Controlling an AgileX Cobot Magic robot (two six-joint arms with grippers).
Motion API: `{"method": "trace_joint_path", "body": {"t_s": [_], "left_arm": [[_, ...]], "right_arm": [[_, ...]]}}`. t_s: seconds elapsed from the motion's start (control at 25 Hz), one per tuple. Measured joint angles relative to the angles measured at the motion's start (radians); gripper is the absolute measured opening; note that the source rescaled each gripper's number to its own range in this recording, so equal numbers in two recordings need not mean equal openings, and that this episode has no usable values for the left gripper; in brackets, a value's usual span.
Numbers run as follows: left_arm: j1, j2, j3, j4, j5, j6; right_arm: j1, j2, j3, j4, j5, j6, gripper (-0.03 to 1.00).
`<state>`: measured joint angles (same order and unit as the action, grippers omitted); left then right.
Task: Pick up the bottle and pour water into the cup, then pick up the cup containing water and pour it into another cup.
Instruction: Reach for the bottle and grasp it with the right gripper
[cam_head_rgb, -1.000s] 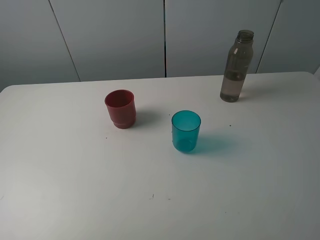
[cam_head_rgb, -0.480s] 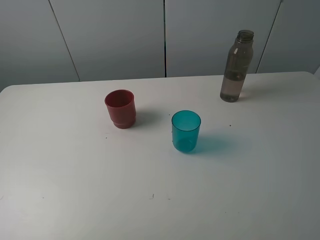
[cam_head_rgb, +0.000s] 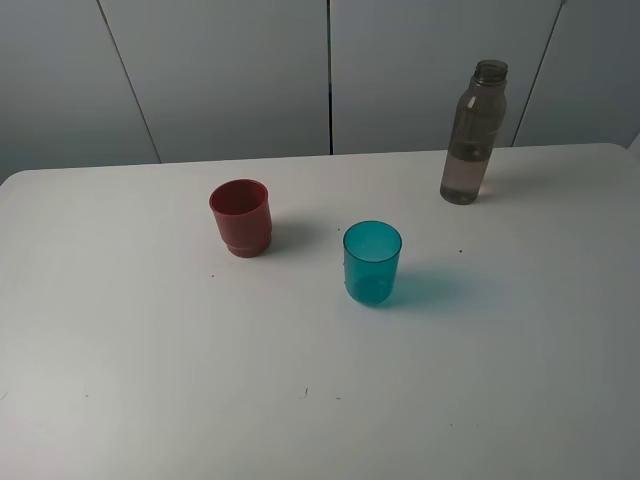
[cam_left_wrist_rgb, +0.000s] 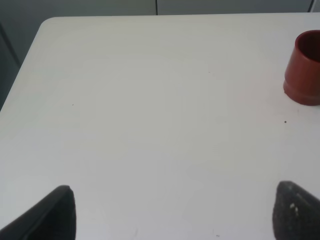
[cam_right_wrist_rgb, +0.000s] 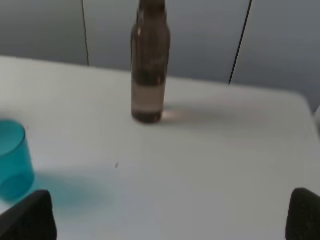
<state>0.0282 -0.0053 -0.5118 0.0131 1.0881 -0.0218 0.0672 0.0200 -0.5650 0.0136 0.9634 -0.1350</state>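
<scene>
The tall smoky bottle (cam_head_rgb: 473, 133) stands uncapped at the back right of the white table (cam_head_rgb: 150, 350), with some water in its lower part. The teal cup (cam_head_rgb: 372, 263) stands upright near the middle. The dark red cup (cam_head_rgb: 241, 217), the other cup, stands to its left and slightly further back. Neither arm appears in the high view. In the left wrist view my left gripper (cam_left_wrist_rgb: 172, 212) is open over bare table, the red cup (cam_left_wrist_rgb: 304, 67) well ahead and off to one side. In the right wrist view my right gripper (cam_right_wrist_rgb: 167, 217) is open, the bottle (cam_right_wrist_rgb: 149, 65) far ahead and the teal cup (cam_right_wrist_rgb: 12, 159) beside one fingertip (cam_right_wrist_rgb: 30, 217).
Grey wall panels (cam_head_rgb: 230, 75) rise behind the table's back edge. The table's left corner and edge (cam_left_wrist_rgb: 35, 45) show in the left wrist view, its right back corner (cam_right_wrist_rgb: 305, 102) in the right wrist view.
</scene>
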Motion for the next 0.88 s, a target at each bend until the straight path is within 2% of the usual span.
{"method": "trace_joint_path", "body": {"t_s": [0.12,0.24,0.36,0.68,0.88], "left_arm": [[0.0,0.0,0.0,0.0,0.0,0.0],[0.0,0.0,0.0,0.0,0.0,0.0],[0.0,0.0,0.0,0.0,0.0,0.0],[0.0,0.0,0.0,0.0,0.0,0.0],[0.0,0.0,0.0,0.0,0.0,0.0]], "right_arm": [[0.0,0.078,-0.04,0.02,-0.154,-0.037,1.0],[0.0,0.176,-0.05,0.088,-0.302,-0.05,1.0],[0.0,0.292,-0.05,0.12,-0.375,-0.057,1.0],[0.002,0.625,-0.024,0.132,-0.454,-0.058,1.0],[0.082,0.832,0.044,0.132,-0.669,-0.058,1.0]]}}
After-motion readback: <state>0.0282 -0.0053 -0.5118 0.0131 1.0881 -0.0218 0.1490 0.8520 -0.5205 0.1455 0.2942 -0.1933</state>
